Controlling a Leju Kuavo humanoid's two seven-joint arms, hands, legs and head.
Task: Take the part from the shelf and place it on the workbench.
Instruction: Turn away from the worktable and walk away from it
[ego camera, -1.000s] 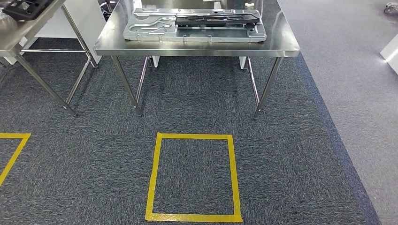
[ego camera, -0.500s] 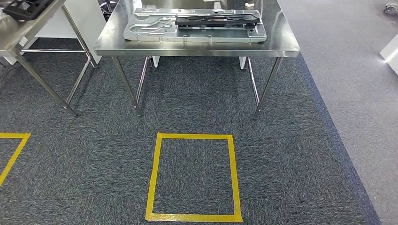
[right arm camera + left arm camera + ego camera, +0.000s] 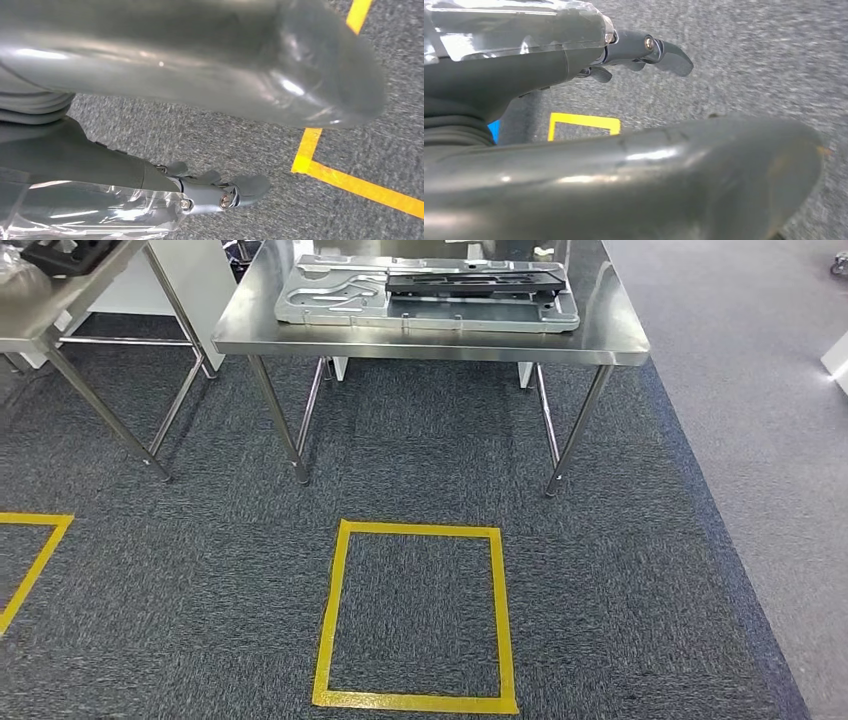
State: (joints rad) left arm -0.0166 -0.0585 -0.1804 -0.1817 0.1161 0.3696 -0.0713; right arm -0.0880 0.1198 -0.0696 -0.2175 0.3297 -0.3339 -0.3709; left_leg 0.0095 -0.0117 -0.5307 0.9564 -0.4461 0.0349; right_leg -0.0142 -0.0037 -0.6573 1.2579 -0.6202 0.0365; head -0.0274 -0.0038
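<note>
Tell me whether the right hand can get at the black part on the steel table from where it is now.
Probably not yet. The right hand hangs low over the carpet, holding nothing, while the black part lies on a grey tray on the steel table, across the yellow tape square.

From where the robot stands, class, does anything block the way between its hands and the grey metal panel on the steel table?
Nothing visible does. Only a flat yellow tape square lies on the dark carpet before the stainless steel table bearing the grey metal panel. The left hand and right hand hang empty.

open carpet [image 3: 420, 450] before workbench [image 3: 240, 335]; tray [image 3: 330, 300] with black part [image 3: 470, 280] covers its top.
</note>
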